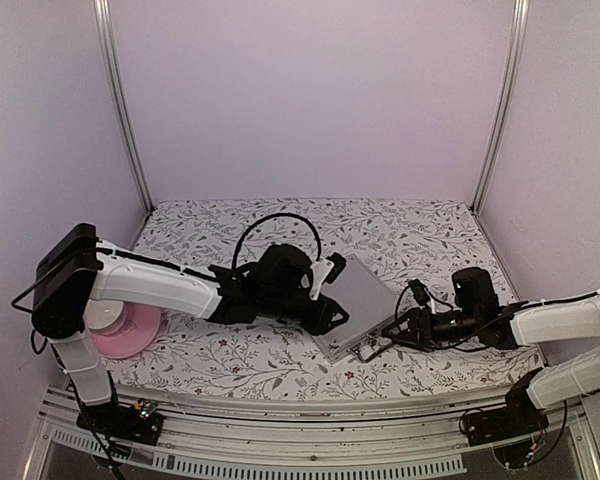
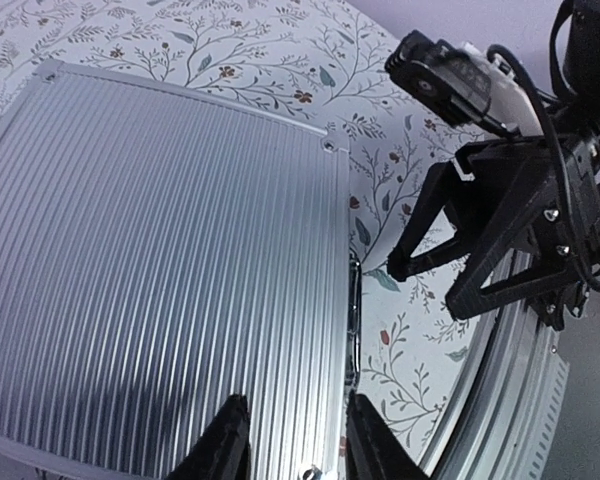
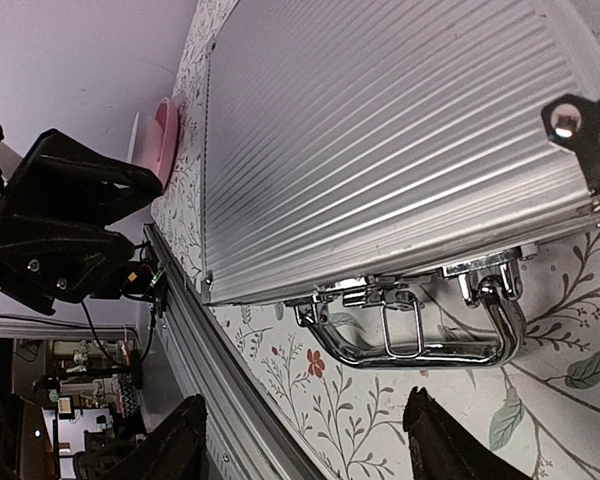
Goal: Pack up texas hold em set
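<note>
The case (image 1: 365, 300) lies closed on the counter (image 1: 230, 350), its handle (image 3: 420, 325) toward the near edge. The left tool (image 2: 295, 445) hovers released, fingers apart over the case's handle-side edge. The right tool (image 3: 308, 440), also released, is spread wide just beside the handle.

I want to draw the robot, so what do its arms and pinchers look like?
The left arm and right arm have smooth white shells with black joints. The left gripper and right gripper are black, each with two pointy, triangle-shaped fingers. A thin black cable loops above the left arm.
</note>
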`<state>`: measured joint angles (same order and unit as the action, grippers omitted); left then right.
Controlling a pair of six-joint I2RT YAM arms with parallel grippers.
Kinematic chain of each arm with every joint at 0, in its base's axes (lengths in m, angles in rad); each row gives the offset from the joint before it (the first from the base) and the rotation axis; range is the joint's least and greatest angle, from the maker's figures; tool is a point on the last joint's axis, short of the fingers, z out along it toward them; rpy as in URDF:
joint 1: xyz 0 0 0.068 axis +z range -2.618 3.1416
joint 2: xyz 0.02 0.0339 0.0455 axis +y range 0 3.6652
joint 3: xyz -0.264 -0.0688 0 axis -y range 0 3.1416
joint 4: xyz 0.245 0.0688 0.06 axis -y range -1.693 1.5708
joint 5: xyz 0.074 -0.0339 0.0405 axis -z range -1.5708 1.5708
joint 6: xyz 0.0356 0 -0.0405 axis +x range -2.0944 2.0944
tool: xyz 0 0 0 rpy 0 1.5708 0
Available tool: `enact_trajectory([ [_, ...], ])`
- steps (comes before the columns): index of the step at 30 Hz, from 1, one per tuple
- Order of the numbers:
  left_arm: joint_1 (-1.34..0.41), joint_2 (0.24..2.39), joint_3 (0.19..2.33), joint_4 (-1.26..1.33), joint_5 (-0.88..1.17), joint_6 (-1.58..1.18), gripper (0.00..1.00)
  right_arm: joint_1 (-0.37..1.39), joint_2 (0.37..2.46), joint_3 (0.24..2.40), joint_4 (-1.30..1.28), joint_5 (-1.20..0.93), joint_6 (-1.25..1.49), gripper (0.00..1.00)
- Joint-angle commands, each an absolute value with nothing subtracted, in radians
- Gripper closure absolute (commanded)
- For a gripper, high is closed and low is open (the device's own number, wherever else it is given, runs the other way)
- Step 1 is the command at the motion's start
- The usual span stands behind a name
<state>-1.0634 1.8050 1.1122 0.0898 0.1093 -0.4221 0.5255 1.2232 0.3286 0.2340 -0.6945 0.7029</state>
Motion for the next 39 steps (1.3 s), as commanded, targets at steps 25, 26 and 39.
enact_trajectory([
  [25, -1.078, 1.864, 0.958, 0.072, 0.097, -0.389, 0.76, 0.626, 1.513, 0.513, 0.188, -0.534, 0.647, 0.33],
  [26, -1.077, 1.864, 0.956, 0.073, 0.097, -0.39, 0.76, 0.632, 1.516, 0.519, 0.171, -0.518, 0.644, 0.33],
  [39, -1.078, 1.858, 0.948, 0.086, 0.095, -0.388, 0.76, 0.662, 1.501, 0.553, 0.04, -0.435, 0.645, 0.33],
])
